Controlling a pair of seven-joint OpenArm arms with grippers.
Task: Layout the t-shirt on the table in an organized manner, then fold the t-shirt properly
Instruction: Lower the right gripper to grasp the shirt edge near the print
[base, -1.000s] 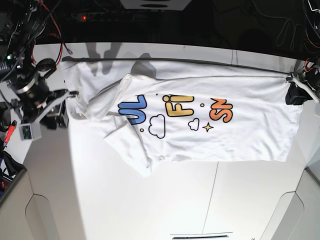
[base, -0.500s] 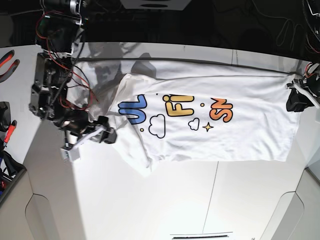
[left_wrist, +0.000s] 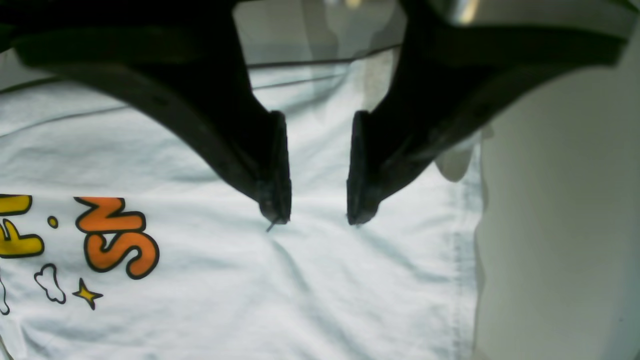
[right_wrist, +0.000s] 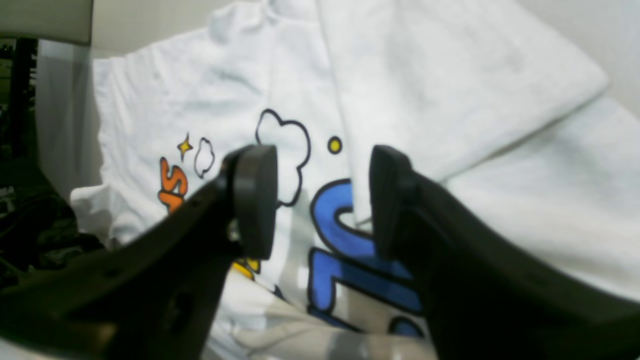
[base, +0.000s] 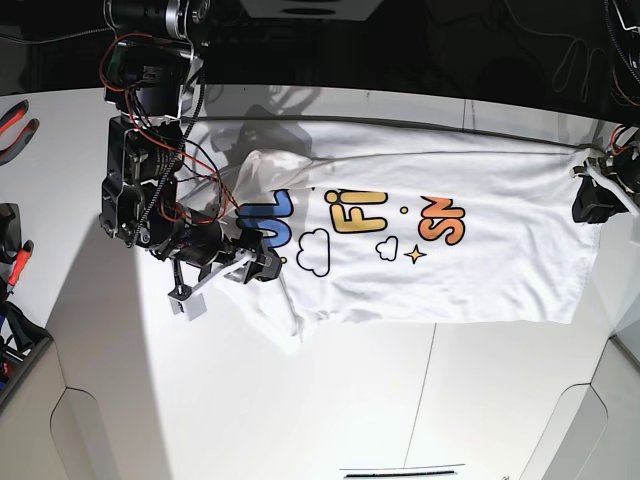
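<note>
Both grippers gape empty over the shirt (base: 440, 250), left (left_wrist: 314, 219) near its hem, right (right_wrist: 322, 200) over a folded sleeve hiding blue lettering.

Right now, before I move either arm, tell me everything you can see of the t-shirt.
The t-shirt is white, soft-looking cloth lying print-up across the table, folded lengthwise so the blue, yellow and orange letters are cut off. Clouds and a star sit below them. Near the blue letters a sleeve flap is folded over and rumpled; the rest lies fairly flat with light creases. The right gripper, open, hovers over that rumpled end. The left gripper, open, has its tips well above the cloth near the opposite edge.
</note>
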